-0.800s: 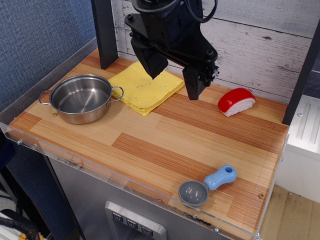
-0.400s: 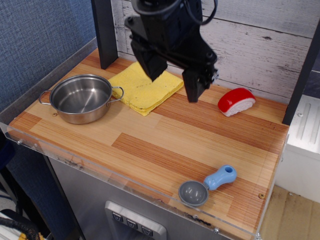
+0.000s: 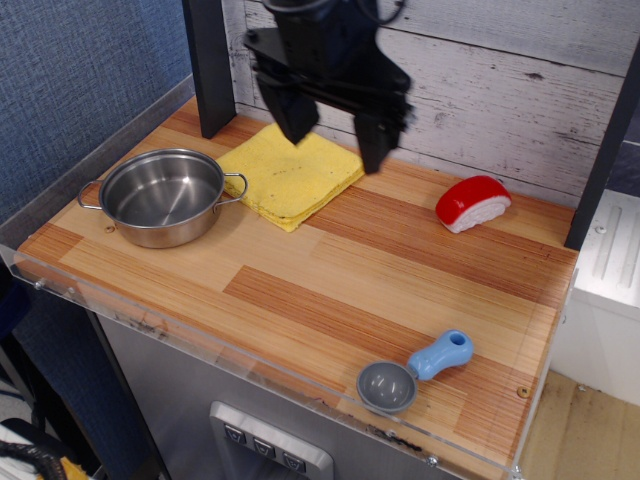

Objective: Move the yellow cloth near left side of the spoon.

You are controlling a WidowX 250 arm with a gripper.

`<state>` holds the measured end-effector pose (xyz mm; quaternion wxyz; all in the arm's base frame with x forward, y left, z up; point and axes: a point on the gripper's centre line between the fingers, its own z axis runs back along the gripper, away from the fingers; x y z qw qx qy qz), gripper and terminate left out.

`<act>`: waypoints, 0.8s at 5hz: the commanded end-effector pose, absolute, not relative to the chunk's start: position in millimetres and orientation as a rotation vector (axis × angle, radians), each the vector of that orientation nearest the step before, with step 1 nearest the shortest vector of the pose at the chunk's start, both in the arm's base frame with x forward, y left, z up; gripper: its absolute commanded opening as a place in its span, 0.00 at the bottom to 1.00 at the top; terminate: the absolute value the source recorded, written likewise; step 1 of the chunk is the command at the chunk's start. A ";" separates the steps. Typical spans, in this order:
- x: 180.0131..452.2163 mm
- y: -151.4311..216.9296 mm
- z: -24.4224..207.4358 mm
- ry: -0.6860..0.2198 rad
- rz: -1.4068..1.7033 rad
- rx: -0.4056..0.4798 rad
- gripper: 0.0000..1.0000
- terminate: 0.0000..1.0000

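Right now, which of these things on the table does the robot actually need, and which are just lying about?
Needed:
yellow cloth
spoon
gripper, open above the cloth

Lying about:
steel pot
red-and-white toy sushi

No writing, label, brand, number or sign can be read anywhere in this view; the buttons (image 3: 265, 449) on the grey panel (image 3: 300, 440) below the table edge are too small to show any marks.
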<state>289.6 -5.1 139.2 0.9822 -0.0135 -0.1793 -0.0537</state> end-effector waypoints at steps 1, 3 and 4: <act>316.1 46.3 138.4 -0.403 0.007 0.005 1.00 0.00; 341.0 89.5 123.0 -0.404 0.120 0.029 1.00 0.00; 354.9 101.5 108.4 -0.398 0.175 0.024 1.00 0.00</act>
